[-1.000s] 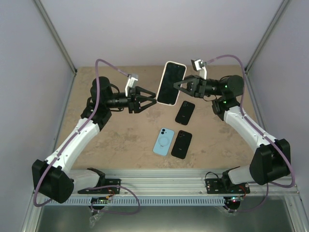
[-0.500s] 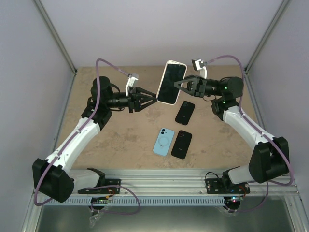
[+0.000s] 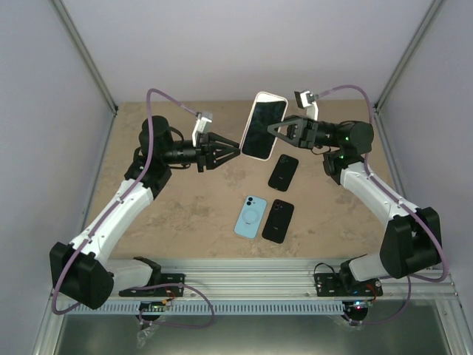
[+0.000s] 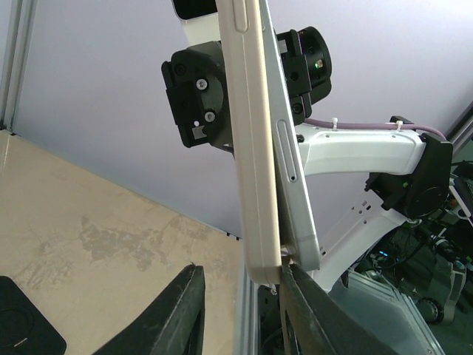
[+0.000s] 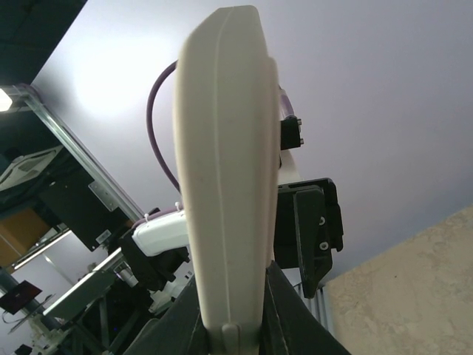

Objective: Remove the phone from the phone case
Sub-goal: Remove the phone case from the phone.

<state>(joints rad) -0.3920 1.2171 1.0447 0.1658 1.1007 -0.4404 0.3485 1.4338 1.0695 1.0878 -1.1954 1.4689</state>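
The phone in its cream phone case [image 3: 263, 127] hangs in the air above the far middle of the table, dark screen up. My right gripper [image 3: 270, 130] is shut on its right edge; the right wrist view shows the fingers [image 5: 284, 303] pressing both sides of the case [image 5: 225, 148]. My left gripper [image 3: 235, 150] is at the lower left corner, its jaws narrowly apart. In the left wrist view, one fingertip [image 4: 288, 270] touches the seam between the cream case [image 4: 251, 148] and a thinner silvery slab [image 4: 294, 177] splaying from it. The other finger [image 4: 188, 296] stands clear.
On the tan table lie a black phone [image 3: 283, 171], a light blue phone or case [image 3: 250, 216] and another black one [image 3: 278, 220] beside it. Grey walls close in the back and sides, and a metal rail [image 3: 244, 285] runs along the near edge.
My left gripper's jaws have narrowed and its tips have stayed at the case's lower corner. The right arm has kept the phone in nearly the same place.
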